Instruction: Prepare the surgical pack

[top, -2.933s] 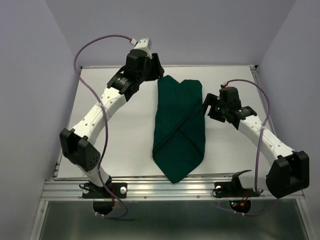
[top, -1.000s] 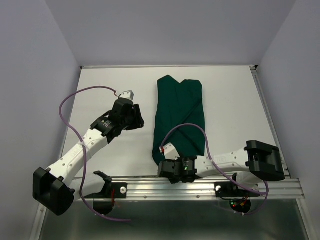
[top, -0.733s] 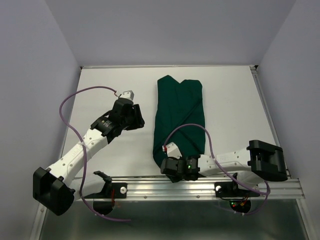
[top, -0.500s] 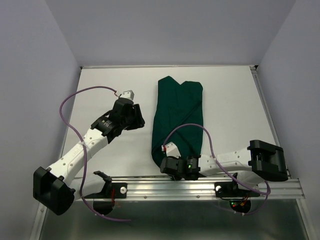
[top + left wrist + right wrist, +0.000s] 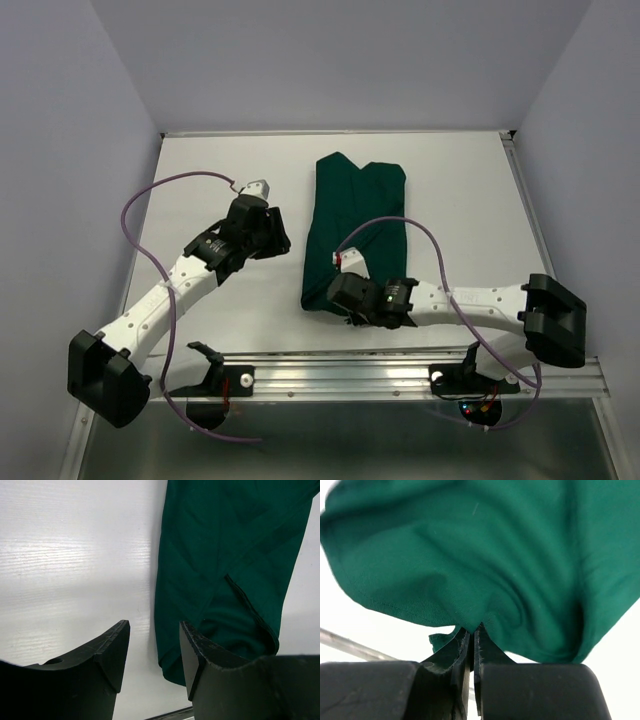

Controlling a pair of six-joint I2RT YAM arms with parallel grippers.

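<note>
The surgical pack's dark green drape [image 5: 362,210] lies folded into a long bundle down the middle of the white table [image 5: 470,200]. My right gripper [image 5: 340,300] is at its near end, shut on a pinch of the cloth. In the right wrist view the drape [image 5: 495,555] bunches upward from the shut right gripper [image 5: 473,632]. My left gripper [image 5: 277,238] hovers left of the bundle, open and holding nothing. In the left wrist view the left gripper [image 5: 152,652] frames bare table beside the edge of the drape [image 5: 225,555].
A metal rail [image 5: 400,372] runs along the table's near edge, just below the right gripper. Purple cables loop over both arms. Walls close the table off on the left, right and far sides.
My right gripper has shut on the drape's near tip and begun to carry it up and away from the rail. The left arm has moved lower.
</note>
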